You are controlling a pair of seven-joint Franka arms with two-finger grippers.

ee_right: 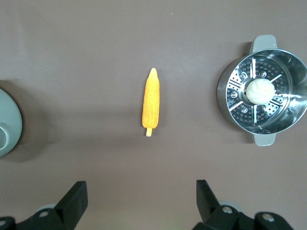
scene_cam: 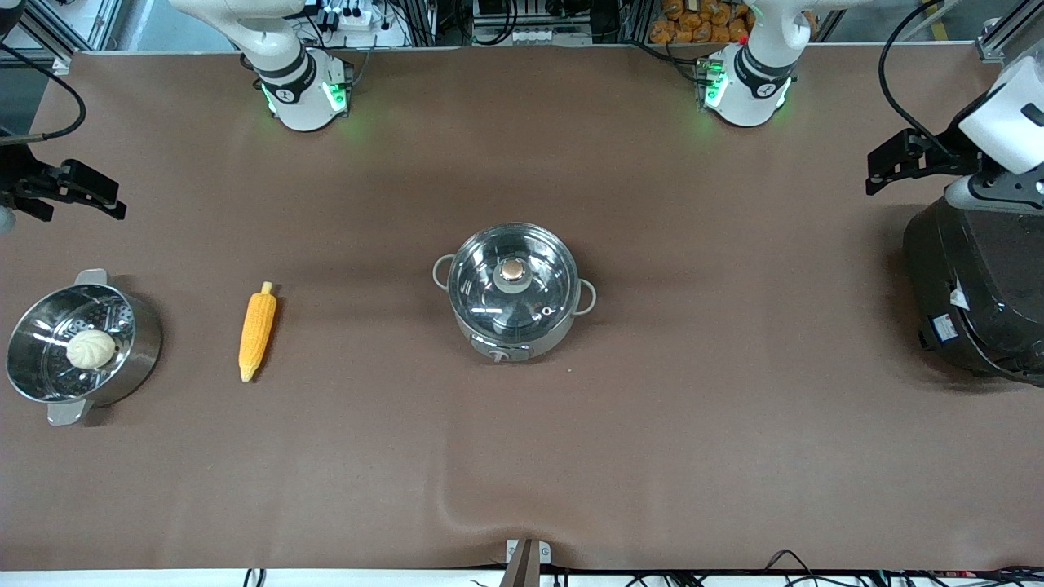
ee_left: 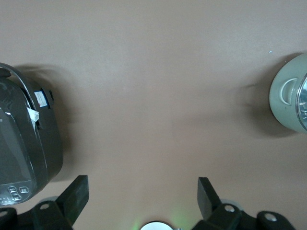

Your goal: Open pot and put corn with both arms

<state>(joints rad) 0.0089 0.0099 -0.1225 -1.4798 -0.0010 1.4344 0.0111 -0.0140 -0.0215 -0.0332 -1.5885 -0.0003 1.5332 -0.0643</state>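
The steel pot [scene_cam: 514, 293] stands at the table's middle with its glass lid [scene_cam: 512, 281] shut and the copper knob [scene_cam: 512, 270] on top. Its rim shows in the left wrist view [ee_left: 290, 98] and in the right wrist view [ee_right: 7, 125]. The corn [scene_cam: 257, 330] lies flat on the table toward the right arm's end, apart from the pot; it also shows in the right wrist view [ee_right: 152, 103]. My right gripper [scene_cam: 81, 189] [ee_right: 141, 194] is open and empty, high over the table at the right arm's end. My left gripper [scene_cam: 893, 161] [ee_left: 142, 191] is open and empty, over the table at the left arm's end.
A steel steamer pot [scene_cam: 139, 342] [ee_right: 288, 67] with a white bun [scene_cam: 90, 349] [ee_right: 259, 91] stands at the right arm's end, beside the corn. A large black cooker [scene_cam: 979, 293] [ee_left: 24, 143] stands at the left arm's end. The brown table cover [scene_cam: 522, 456] has a small wrinkle near the front edge.
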